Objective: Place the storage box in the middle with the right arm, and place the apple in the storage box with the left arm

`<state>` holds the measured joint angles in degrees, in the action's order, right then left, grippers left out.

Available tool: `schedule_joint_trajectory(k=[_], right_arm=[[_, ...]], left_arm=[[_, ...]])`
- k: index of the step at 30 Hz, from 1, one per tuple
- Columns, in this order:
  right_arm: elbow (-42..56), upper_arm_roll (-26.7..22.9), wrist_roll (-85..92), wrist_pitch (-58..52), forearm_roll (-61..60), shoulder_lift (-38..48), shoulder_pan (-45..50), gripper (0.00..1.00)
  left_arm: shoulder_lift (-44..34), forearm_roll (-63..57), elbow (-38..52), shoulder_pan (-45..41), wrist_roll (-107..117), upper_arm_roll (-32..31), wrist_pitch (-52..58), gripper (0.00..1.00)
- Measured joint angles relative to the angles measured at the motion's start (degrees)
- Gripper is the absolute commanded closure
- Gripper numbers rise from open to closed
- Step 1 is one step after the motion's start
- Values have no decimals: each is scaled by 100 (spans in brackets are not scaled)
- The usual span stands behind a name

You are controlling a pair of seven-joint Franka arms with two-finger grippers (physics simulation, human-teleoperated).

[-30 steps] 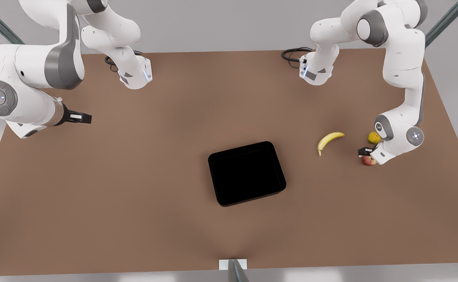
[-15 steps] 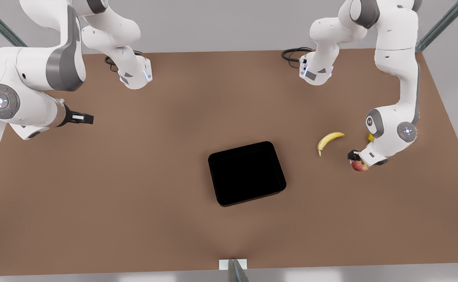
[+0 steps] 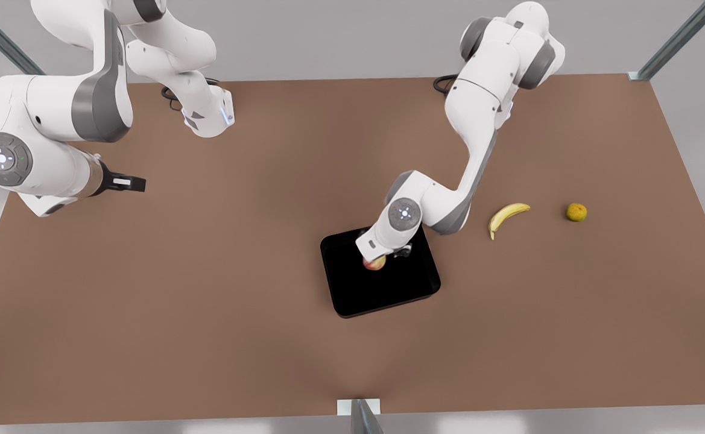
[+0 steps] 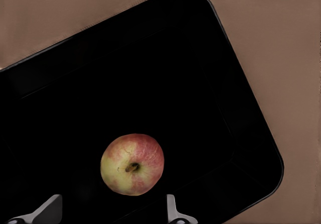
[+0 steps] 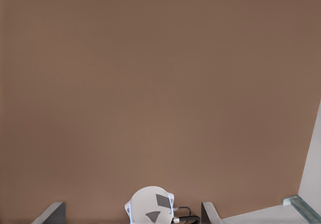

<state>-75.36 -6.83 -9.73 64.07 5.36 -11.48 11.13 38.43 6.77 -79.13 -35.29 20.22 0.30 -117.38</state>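
A plain brown table in a pale grey room

The table [image 3: 219, 289] fills most of the front view — a flat, matte brown top with no pattern, a little lighter through its middle where the light falls softly and evenly. Behind its far edge stands a smooth light grey wall [image 3: 340, 36]. Dark metal struts [image 3: 678, 39] slant across both upper corners of the front view, one to each side. At the near edge a small white bracket with a grey post [image 3: 361, 413] sits at the centre, and beyond that edge runs a strip of pale floor [image 3: 509, 425] with faint bright patches.
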Motion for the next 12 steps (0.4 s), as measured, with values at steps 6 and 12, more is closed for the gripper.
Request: schedule_joint_trajectory(k=[6, 12], right_arm=[[-41, -1, -2, 1, -20, 8, -7, 0], [-37, 0, -13, 2, -26, 8, 5, 0]], left_arm=[[-2271, -137, 1090, 1068, -229, 1473, 2707, 0], [-3092, -469, 615, 1950, -644, 393, 3955, 0]])
